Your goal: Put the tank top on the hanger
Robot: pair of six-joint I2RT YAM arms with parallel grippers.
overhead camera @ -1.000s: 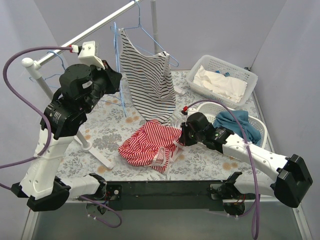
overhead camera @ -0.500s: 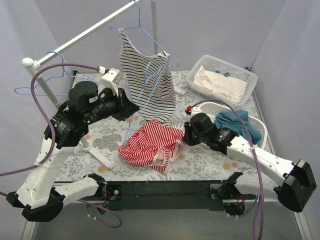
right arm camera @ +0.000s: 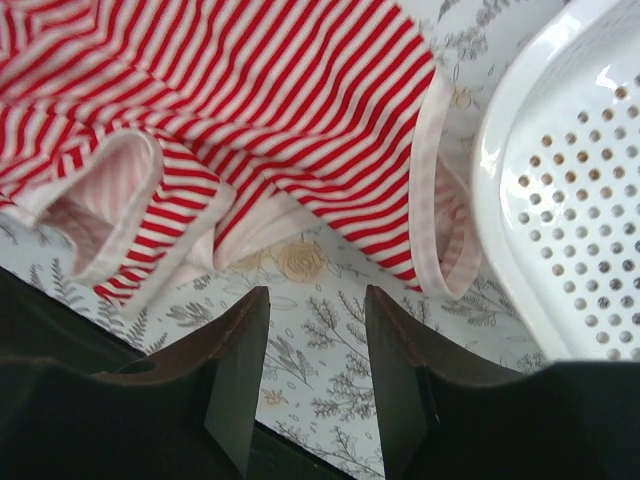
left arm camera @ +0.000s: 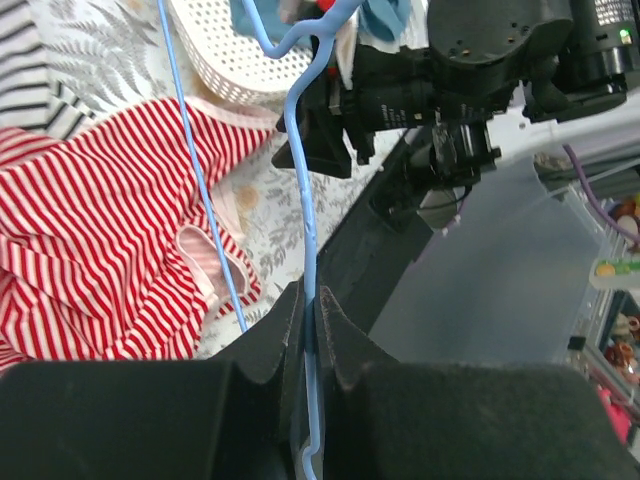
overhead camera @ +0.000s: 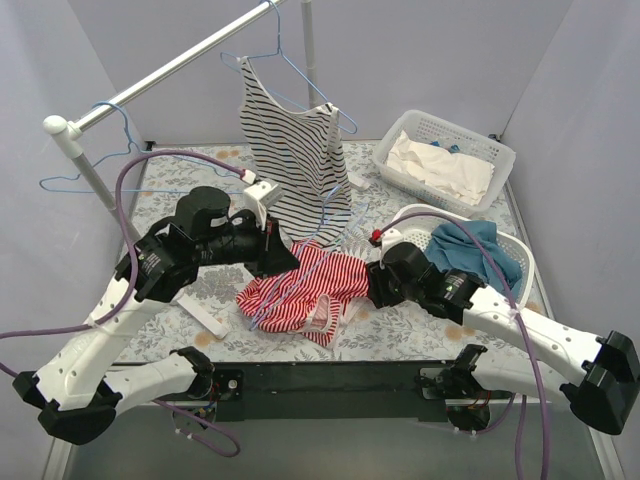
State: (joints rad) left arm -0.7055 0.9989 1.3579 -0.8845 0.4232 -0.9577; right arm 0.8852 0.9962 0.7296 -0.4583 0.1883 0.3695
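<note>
Our left gripper [left arm camera: 310,315] pinches the hanger [left arm camera: 303,200], slanted over the tank top [overhead camera: 330,280] crumpled by the near edge of the table [overhead camera: 185,188] — our right gripper [right arm camera: 313,305], jaws apart and empty, sits just right of it.

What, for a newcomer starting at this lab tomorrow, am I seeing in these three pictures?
Two robot arms are bolted at the near edge of a table. The wide picture comes from a camera above and behind them; the other two from cameras on each wrist. The left pincer is shut on a light-blue wire hanger, held over the red-and-white striped tank top on the table. The right pincer is open beside it. Behind: two white baskets and a black-and-white top hanging from a rail.
</note>
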